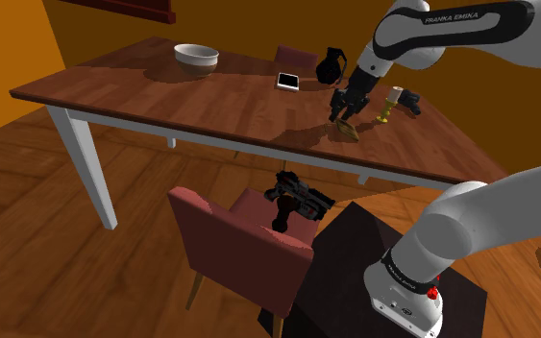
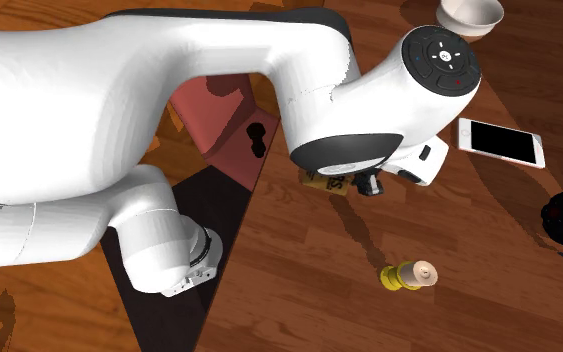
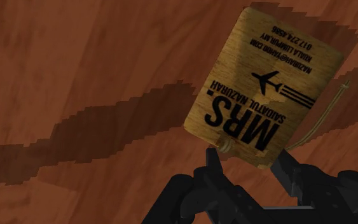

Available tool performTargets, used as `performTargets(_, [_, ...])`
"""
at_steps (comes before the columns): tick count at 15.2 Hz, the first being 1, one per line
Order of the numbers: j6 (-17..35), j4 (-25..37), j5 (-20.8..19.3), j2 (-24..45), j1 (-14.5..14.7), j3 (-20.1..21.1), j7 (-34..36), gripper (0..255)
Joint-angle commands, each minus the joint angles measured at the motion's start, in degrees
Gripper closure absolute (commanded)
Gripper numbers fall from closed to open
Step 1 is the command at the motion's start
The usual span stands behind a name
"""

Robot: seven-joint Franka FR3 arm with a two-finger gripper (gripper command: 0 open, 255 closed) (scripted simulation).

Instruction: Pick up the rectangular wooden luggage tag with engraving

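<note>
The wooden luggage tag (image 3: 260, 89) is a tan rectangle with black engraving, a small plane symbol and a thin cord. My black gripper (image 3: 247, 162) is open at the tag's near end, its fingers apart. In the shoulder view the gripper (image 1: 343, 117) hangs low over the brown wooden table (image 1: 162, 96), near its front edge, with the tag (image 1: 349, 132) just under the fingers. In the second exterior view the tag (image 2: 321, 183) peeks out from under the white wrist. Whether it touches the table I cannot tell.
A small yellow candlestick (image 1: 389, 104) stands close beside the gripper, with a black object (image 1: 410, 100) behind it. Farther back are a phone (image 1: 288, 81), a dark bag-like thing (image 1: 330, 65) and a white bowl (image 1: 196, 56). A red chair (image 1: 239, 240) stands below the table's front edge.
</note>
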Motion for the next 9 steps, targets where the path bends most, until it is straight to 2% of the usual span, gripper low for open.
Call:
performTargets(1, [0.01, -0.02, 0.01, 0.02, 0.01, 0.0, -0.01, 255])
performTargets(4, [-0.02, -0.09, -0.01, -0.07, -0.01, 0.01, 0.0, 255])
performTargets(9, [-3.94, 3.34, -0.13, -0.61, 0.01, 0.29, 0.62, 255])
